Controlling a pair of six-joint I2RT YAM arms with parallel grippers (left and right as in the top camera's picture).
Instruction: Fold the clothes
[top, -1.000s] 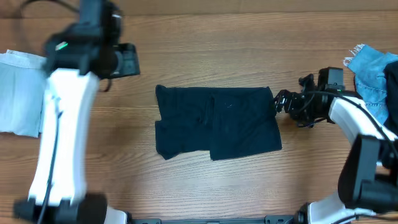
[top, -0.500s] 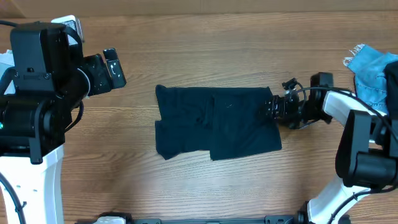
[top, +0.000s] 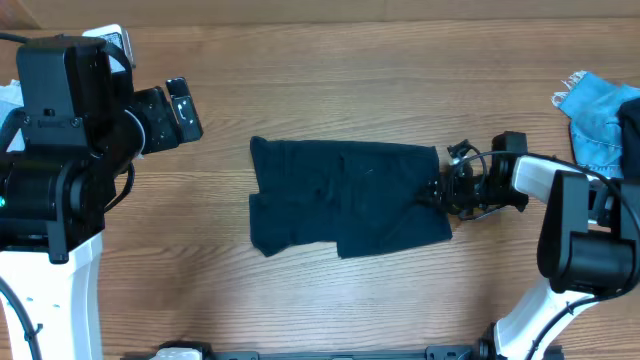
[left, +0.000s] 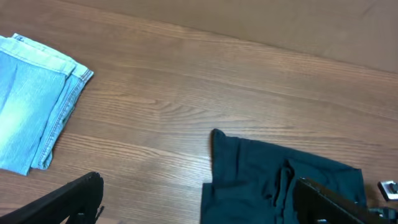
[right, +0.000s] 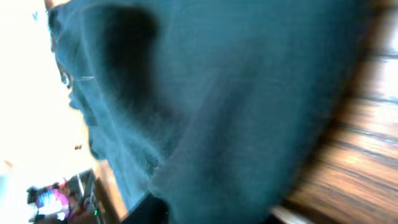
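The wooden table (top: 330, 80) with its brown grain fills the overhead frame; a dark navy garment (top: 345, 200) lies spread at the centre; a folded pale blue denim piece (left: 31, 121) rests at the far left; a brighter blue denim piece (top: 598, 120) lies rumpled at the upper right edge.

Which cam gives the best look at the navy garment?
Overhead. The navy garment shows whole there, its full outline lying on the table. The left wrist view catches only the far part at the lower right of its frame. The right wrist view is so close that blurred fabric fills nearly the whole picture.
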